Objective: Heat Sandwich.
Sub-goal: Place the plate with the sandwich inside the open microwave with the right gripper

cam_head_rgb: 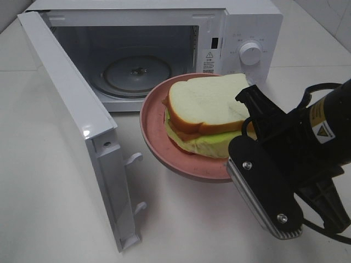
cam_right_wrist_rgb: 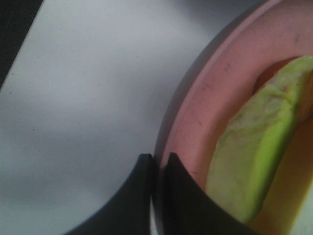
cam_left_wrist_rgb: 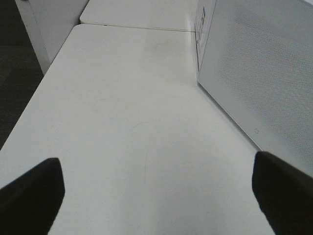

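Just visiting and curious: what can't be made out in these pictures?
Exterior high: plate near rim, hidden by the right arm.
Exterior high: microwave dial markings, too small.
Left wrist: left pincer, mostly cut off by the picture's edge.
Right wrist: sandwich, blurred and cut off by the edge.

sandwich (cam_head_rgb: pixel 208 104): 1 | plate (cam_head_rgb: pixel 151 130): 1 | microwave (cam_head_rgb: pixel 247 22): 1 (turntable (cam_head_rgb: pixel 137 75) inside: 1)

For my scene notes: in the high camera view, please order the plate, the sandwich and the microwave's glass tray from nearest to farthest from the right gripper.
1. The plate: the right gripper pinches its rim.
2. The sandwich: on the plate.
3. The glass tray: behind, inside the open microwave.
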`<action>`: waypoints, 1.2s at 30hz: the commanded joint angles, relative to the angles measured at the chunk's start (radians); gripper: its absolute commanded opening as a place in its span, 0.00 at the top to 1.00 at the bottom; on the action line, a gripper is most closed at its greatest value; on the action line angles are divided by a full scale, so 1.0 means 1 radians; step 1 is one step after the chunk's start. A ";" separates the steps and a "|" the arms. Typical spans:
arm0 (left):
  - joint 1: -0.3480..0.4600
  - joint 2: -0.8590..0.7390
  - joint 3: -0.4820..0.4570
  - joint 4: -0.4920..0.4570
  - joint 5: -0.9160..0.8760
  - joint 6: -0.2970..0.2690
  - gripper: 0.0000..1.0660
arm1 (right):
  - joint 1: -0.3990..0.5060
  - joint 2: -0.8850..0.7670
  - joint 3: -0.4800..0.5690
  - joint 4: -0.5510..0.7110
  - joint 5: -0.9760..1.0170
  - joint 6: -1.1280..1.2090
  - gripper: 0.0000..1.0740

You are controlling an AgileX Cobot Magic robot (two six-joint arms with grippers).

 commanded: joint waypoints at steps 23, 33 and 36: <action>0.001 -0.025 0.003 0.000 -0.005 0.000 0.08 | -0.207 0.037 -0.021 0.287 -0.049 -0.448 0.97; 0.001 -0.025 0.003 0.000 -0.005 0.000 0.08 | -0.202 0.141 -0.126 0.288 -0.048 -0.446 0.97; 0.001 -0.025 0.003 0.000 -0.005 0.000 0.08 | -0.202 0.178 -0.156 0.288 -0.049 -0.446 0.97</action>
